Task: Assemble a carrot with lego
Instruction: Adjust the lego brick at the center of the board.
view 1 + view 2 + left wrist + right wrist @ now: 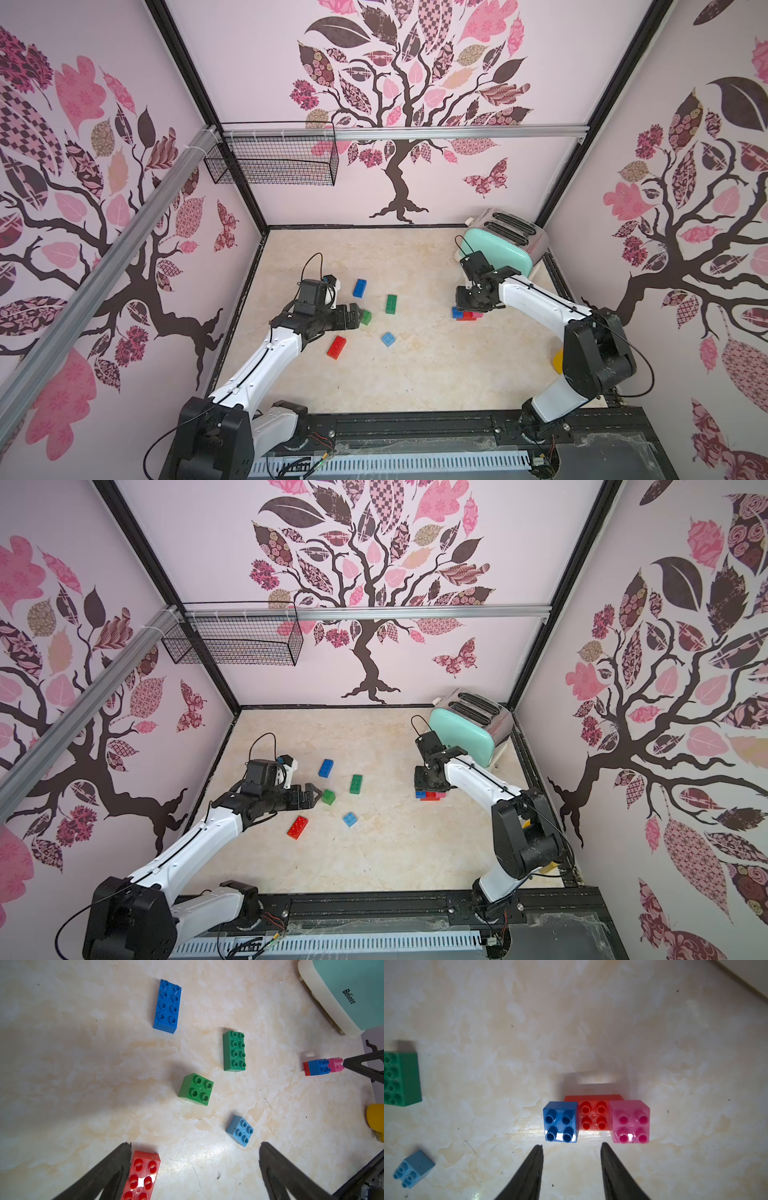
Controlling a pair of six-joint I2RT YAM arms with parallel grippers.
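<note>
Quick rundown of where you stand. Your carrot is only a stub right now: a red oblong studded plastic base brick lying flat. It has a dark blue square brick on one end and a pink square brick on the other, with four red studs bare between them. In both top views it sits right of centre on the beige marbled table, below the mint-green toaster in the far right corner. Your right gripper hangs over it with the fingers partway apart and nothing between them. In the right wrist view the tips stop just short of the bricks.

The rest of the lego lies loose, left of centre in the top views:
- a dark blue oblong brick
- a green oblong brick
- a small green square brick
- a light blue square brick
- a loose red oblong brick

All of them are studs up and apart from each other. Your left gripper is spread wide and empty — in a top view its tips are just beside the small green square brick. The left wrist view shows the loose red oblong brick right next to one finger. A yellow mug peeks out from behind the right arm at the table's right edge.
</note>
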